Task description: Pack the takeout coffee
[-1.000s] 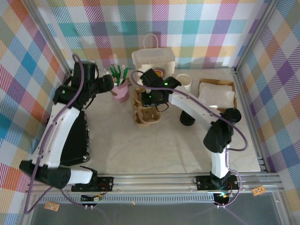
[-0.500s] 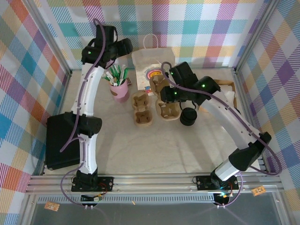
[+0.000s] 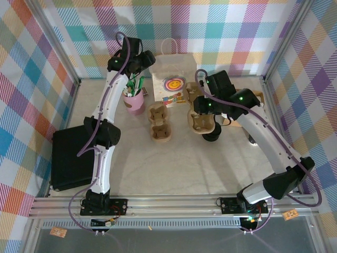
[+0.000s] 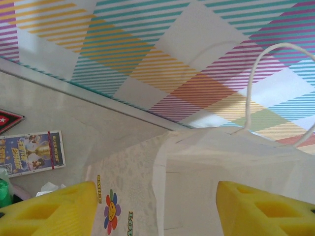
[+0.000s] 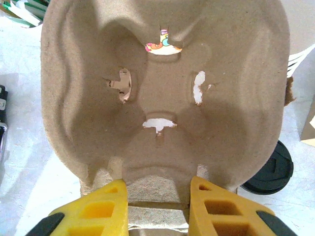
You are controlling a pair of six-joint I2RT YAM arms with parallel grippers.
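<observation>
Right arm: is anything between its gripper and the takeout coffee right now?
Yes. The right gripper is shut on a pulp cup carrier, which fills its jaws. The takeout coffee stands lidded on the table beside the carrier's edge; likely the carrier must be set down first.

The near half of the tabletop (image 3: 179, 168) is bare, with lots of room to pass. The back is crowded with a paper bag (image 3: 169, 66), a pink pen cup (image 3: 135, 104) and a cardboard cup tray (image 3: 159, 124). A black case (image 3: 71, 158) blocks the left. A second tray (image 3: 201, 121) hangs partly over the takeout coffee (image 3: 212, 137).
</observation>
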